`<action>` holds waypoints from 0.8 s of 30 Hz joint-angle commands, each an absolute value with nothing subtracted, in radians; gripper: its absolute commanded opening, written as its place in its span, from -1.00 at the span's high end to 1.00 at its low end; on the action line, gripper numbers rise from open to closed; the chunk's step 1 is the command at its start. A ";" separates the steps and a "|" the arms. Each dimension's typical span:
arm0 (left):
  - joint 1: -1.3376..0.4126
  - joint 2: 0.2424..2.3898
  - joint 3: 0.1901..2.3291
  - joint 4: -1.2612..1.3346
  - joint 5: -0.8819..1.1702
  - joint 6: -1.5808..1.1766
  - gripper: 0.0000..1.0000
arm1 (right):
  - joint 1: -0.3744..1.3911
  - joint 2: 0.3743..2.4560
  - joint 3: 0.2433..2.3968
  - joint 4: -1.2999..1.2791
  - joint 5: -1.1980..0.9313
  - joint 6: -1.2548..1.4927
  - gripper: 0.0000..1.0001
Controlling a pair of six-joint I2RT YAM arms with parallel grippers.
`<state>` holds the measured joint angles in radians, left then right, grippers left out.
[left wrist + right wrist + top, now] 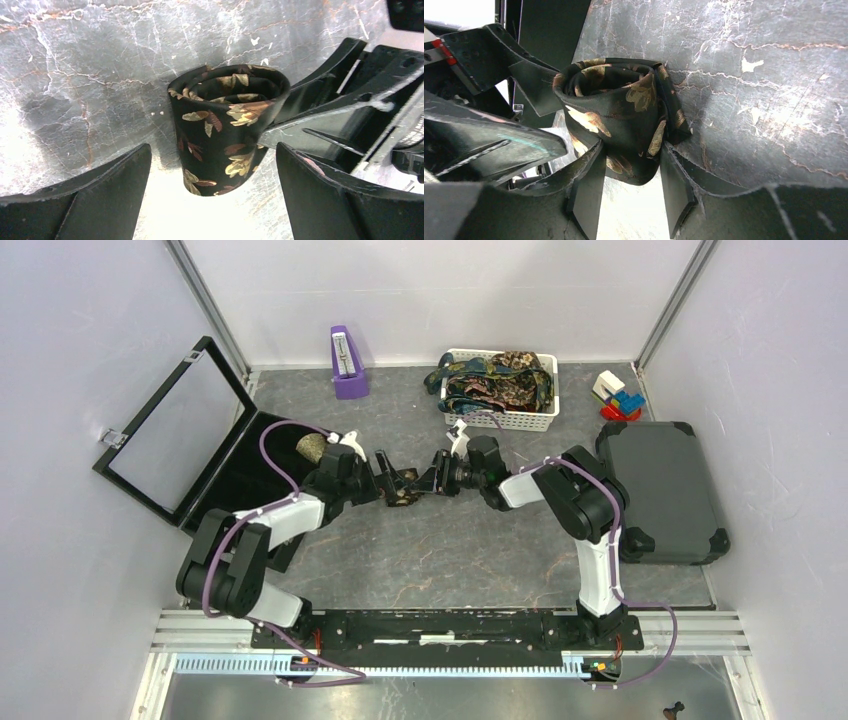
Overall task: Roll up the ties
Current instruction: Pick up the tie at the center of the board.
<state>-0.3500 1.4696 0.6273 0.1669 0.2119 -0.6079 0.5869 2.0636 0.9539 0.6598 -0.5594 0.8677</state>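
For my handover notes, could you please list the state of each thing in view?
rolled tie: rolled up
left tool: open around the rolled tie
right tool: shut on the rolled tie
black case: lid open
grey case: closed
basket: holds loose ties

Satiny cloth tie (225,135), matt stone-look tbl (75,75)

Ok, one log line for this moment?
black leaf-print fabric tie: rolled up | left end effector: open, straddling it | right end effector: shut on it
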 commanded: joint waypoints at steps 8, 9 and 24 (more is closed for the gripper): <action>-0.332 1.443 0.637 0.259 0.236 -0.603 -1.00 | 0.583 2.114 0.995 0.649 -0.570 0.859 0.14; -0.328 1.455 0.632 0.281 0.252 -0.610 -1.00 | 0.582 2.118 1.001 0.645 -0.573 0.859 0.15; -0.285 1.658 0.564 0.607 0.453 -0.701 -0.91 | 0.561 2.172 1.054 0.618 -0.620 0.859 0.35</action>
<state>-0.2916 1.6096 0.5865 0.4549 0.3653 -0.6456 0.5671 2.1323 1.0229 0.6624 -0.6228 0.8757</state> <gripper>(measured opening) 0.964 0.353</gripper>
